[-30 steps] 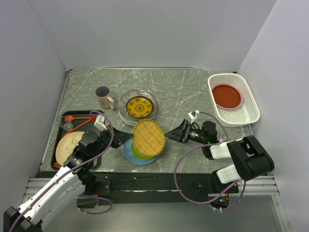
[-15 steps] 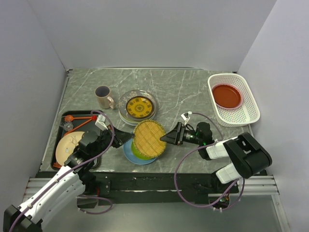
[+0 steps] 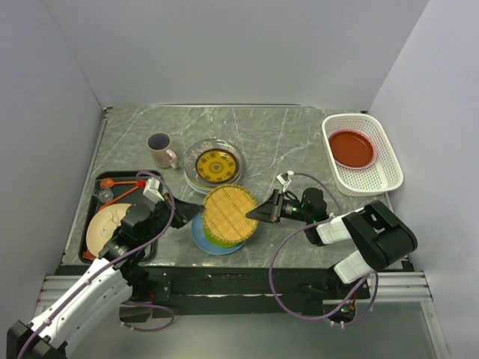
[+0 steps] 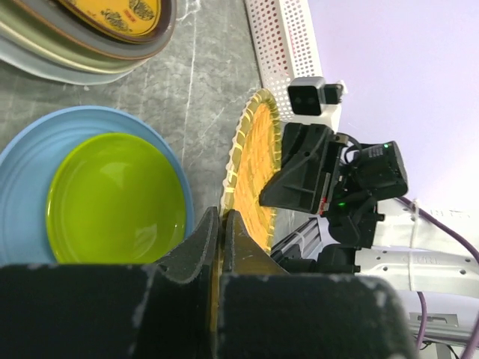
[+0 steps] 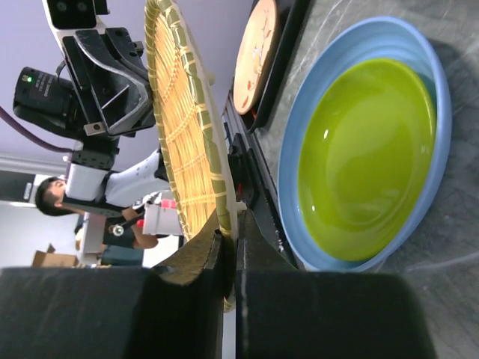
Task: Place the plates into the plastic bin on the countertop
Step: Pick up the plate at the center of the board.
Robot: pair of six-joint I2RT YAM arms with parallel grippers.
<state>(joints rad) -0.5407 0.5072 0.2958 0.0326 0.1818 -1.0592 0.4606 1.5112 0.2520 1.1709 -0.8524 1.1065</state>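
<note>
A yellow woven-pattern plate (image 3: 228,213) is held nearly flat, slightly tilted, above a green plate (image 3: 212,238) that lies in a blue plate (image 3: 199,233) on the countertop (image 3: 284,142). My left gripper (image 3: 200,212) is shut on its left rim, as the left wrist view shows (image 4: 222,217). My right gripper (image 3: 253,214) is shut on the opposite rim, seen pinched in the right wrist view (image 5: 228,232). The white plastic bin (image 3: 389,161) stands at the far right with a red plate (image 3: 352,148) inside. A stack of plates (image 3: 215,164) topped by a dark yellow-patterned one sits behind.
A beige mug (image 3: 159,149) stands left of the stack. A black tray (image 3: 101,196) at the left edge holds a beige plate (image 3: 105,224) and orange utensils. Grey walls enclose the countertop on three sides.
My right gripper moved left to the yellow plate's right rim and closed on it. The left gripper kept its hold and the plate barely shifted.
</note>
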